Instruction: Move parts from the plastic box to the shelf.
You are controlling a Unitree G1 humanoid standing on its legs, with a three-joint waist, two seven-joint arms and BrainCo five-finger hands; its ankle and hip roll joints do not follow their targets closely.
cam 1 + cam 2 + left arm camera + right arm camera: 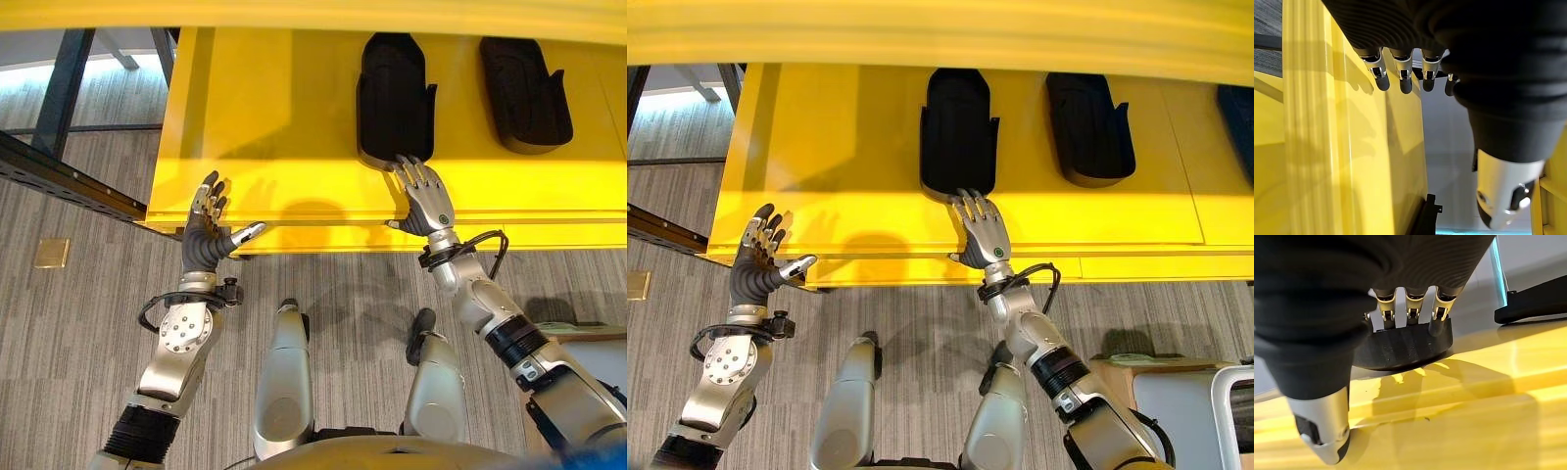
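where fingers (1439,313) touch, part's (394,98) near end

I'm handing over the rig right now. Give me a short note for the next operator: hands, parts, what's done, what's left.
Right hand: open, fingertips on the near end of a black part lying on the yellow shelf.
Left hand: open, empty, by the shelf's front left corner.
Done: second black part also lies on the shelf, to the right.
Left: withdraw the right hand, fetch any further parts.

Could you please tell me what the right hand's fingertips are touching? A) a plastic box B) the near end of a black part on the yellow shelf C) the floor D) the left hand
B: the right hand's straight fingers rest on the near end of the black part lying on the yellow shelf.
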